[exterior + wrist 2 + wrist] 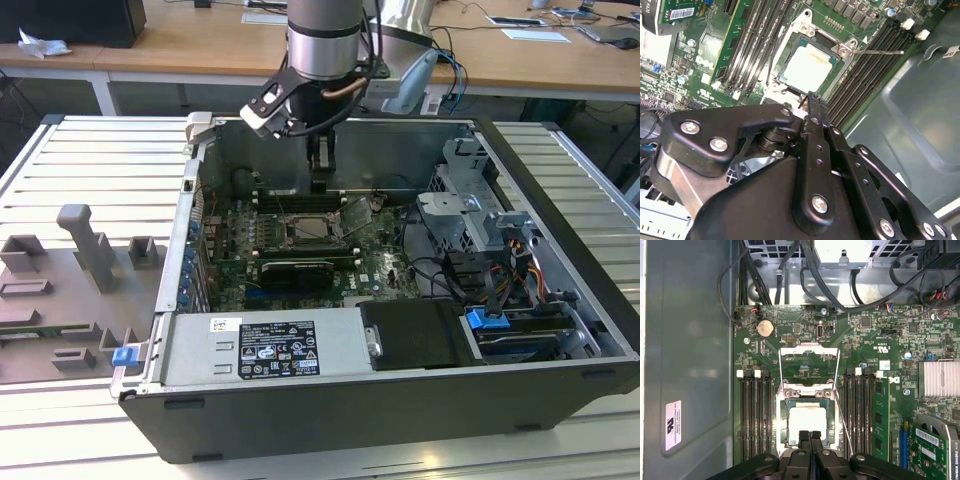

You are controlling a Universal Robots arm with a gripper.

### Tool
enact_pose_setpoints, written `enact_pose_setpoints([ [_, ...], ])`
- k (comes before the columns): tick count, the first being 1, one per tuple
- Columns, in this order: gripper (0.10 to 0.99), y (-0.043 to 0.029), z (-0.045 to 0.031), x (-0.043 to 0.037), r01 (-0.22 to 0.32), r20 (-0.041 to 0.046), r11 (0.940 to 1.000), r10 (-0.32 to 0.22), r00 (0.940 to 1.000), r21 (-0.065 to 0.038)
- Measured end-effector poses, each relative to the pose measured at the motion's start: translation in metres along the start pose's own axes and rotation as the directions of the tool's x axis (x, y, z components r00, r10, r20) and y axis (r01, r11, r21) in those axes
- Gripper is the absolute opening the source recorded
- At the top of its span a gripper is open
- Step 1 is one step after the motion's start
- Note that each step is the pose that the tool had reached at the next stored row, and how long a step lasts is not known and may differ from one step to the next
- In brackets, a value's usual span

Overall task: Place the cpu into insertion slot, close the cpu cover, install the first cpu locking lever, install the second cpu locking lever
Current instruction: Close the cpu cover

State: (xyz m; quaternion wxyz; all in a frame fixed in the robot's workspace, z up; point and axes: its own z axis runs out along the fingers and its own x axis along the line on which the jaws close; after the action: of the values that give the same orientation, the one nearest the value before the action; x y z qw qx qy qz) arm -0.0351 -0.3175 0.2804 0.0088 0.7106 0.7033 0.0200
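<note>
Two thin locking levers are seen unlatched beside the insertion slot. That explains why the cpu cover stands tipped open on its hinge, with the green motherboard visible through its window. The cpu is already seated flat in the slot, near the middle of the motherboard, between the two banks of black memory slots. The gripper is held some way above the slot, roughly over the cpu. Its jaws are set together with nothing gripped between them, a posture judged better suited to pushing than to grasping. All of this is contained within the open computer case.
</note>
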Motion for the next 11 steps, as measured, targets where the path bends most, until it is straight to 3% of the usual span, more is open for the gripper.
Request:
enact_pose_setpoints([
  [4,0.106,0.0003,-0.0072,0.0002,0.0,-0.0001,1.0,0.0,1.0,0.0],
  [7,0.106,0.0007,-0.0177,0.0006,0.0,0.0002,1.0,0.0,1.0,0.0],
  [11,0.106,0.0078,-0.0175,0.0007,0.0,0.0002,1.0,0.0,1.0,0.0],
])
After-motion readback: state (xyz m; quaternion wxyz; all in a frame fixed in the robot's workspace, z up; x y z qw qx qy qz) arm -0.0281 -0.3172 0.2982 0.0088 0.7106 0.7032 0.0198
